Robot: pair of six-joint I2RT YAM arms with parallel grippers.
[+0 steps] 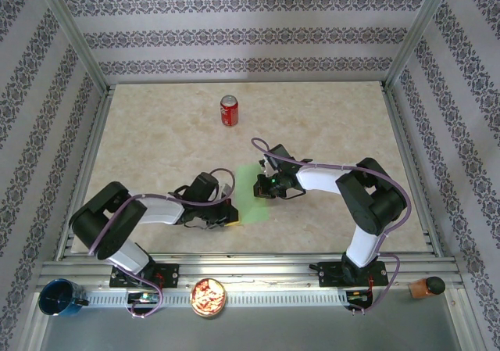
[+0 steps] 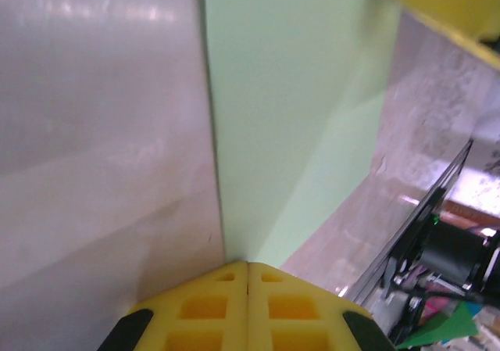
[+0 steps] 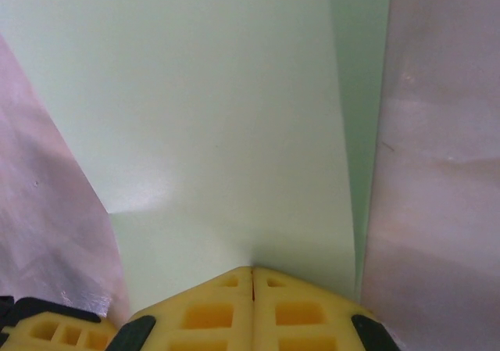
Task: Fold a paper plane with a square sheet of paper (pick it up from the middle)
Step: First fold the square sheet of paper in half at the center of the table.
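Table: a pale, marble-patterned tabletop (image 1: 156, 132) carries everything I am working with.
Paper: the thin, light-green square sheet of paper (image 1: 251, 196) does not lie flat. It is closer to the table's near edge than to the far one, and roughly midway between the left and right edges. In the right wrist view one layer seems to lie over another along one side.
Left gripper: the yellow-padded left gripper (image 2: 248, 266) has its fingers pressed together, with the tips meeting a corner of the sheet. I cannot tell whether a layer is nipped between them.
Right gripper: the yellow-padded right gripper (image 3: 252, 271) also has its fingers together, and the tips rest on the sheet's face.
Handling: I judge the sheet very light, limp and easily crumpled, and likely to slide on this smooth top.
Hold: I would pin one side and pinch gently at a raised fold mid-sheet.
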